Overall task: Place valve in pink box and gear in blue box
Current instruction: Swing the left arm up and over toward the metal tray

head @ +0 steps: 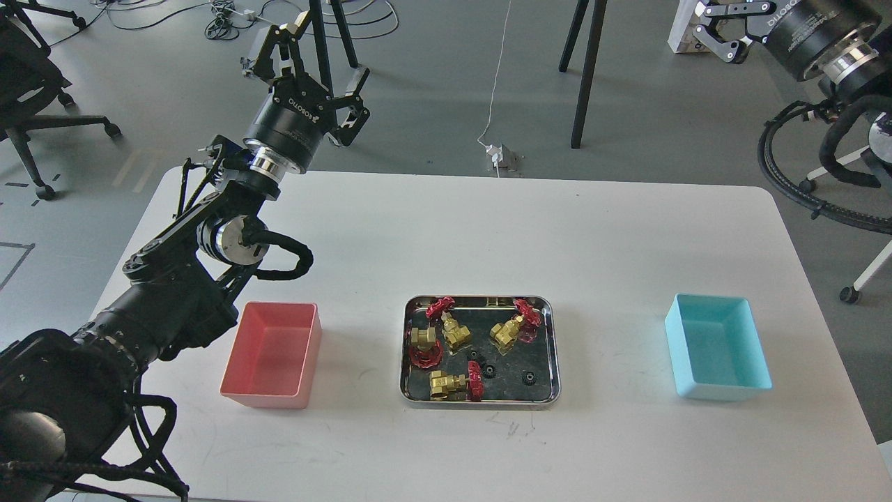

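Four brass valves with red handwheels lie in a steel tray (540,328) at the table's middle; the one nearest the front (449,384) lies on its side. Tiny black gears (528,378) lie among them, one (489,370) beside that valve. The pink box (268,399) stands left of the tray, the blue box (725,392) right of it; both hold nothing. My left gripper (311,61) is open and empty, high beyond the table's far left edge. My right gripper (725,24) is open, empty, half cut off at the top right.
The white table (488,230) ends close behind my left wrist and just right of the blue box. On the floor beyond stand black stand legs (585,70), a white cable with a plug (498,155), and an office chair (35,84) at far left.
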Robot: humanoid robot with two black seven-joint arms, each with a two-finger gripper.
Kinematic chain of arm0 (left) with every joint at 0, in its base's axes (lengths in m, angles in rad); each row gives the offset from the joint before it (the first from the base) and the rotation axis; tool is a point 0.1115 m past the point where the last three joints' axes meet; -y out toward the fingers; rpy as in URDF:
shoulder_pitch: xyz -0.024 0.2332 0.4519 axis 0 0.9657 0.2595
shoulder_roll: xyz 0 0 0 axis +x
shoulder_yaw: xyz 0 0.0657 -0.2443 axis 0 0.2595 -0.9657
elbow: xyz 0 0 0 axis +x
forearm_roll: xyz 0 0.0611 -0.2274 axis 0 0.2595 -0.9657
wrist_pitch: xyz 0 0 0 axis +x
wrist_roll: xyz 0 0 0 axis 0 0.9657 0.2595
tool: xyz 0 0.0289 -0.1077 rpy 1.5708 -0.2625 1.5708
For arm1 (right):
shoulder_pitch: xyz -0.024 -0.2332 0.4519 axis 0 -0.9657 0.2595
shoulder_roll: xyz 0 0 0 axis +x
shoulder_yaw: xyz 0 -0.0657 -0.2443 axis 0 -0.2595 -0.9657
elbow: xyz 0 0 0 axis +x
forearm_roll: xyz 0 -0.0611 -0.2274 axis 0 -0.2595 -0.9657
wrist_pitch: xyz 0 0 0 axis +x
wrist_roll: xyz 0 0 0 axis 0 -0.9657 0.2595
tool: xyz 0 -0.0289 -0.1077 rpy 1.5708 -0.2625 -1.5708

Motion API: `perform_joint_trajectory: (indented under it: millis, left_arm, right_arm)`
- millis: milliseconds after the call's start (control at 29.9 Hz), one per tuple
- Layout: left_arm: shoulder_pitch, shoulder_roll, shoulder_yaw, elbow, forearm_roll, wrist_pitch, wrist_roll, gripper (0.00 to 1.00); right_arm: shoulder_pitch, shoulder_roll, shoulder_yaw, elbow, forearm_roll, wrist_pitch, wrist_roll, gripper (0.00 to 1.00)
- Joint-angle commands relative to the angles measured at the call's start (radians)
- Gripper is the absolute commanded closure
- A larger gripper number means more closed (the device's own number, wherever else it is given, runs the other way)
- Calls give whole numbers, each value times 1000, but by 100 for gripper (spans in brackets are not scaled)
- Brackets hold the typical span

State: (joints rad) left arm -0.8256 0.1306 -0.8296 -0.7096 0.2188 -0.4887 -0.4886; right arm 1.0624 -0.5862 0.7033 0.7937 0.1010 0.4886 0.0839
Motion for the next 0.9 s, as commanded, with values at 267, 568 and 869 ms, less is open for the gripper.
perform_joint_trajectory:
  millis: [267, 568, 869]
  left_arm:
    - [-131, 20, -65, -79, -6, 0, 0, 0]
    - [-435, 112, 301, -71, -3, 0, 0, 0]
    - [-846, 233, 987, -311, 378, 0, 0, 0]
  right_arm:
    - [-12, -60, -4, -2, 40, 0, -3, 1]
    - [-42, -55, 5, -28, 40, 0, -3, 1]
    - [-45, -9, 53, -65, 42, -63, -3, 1]
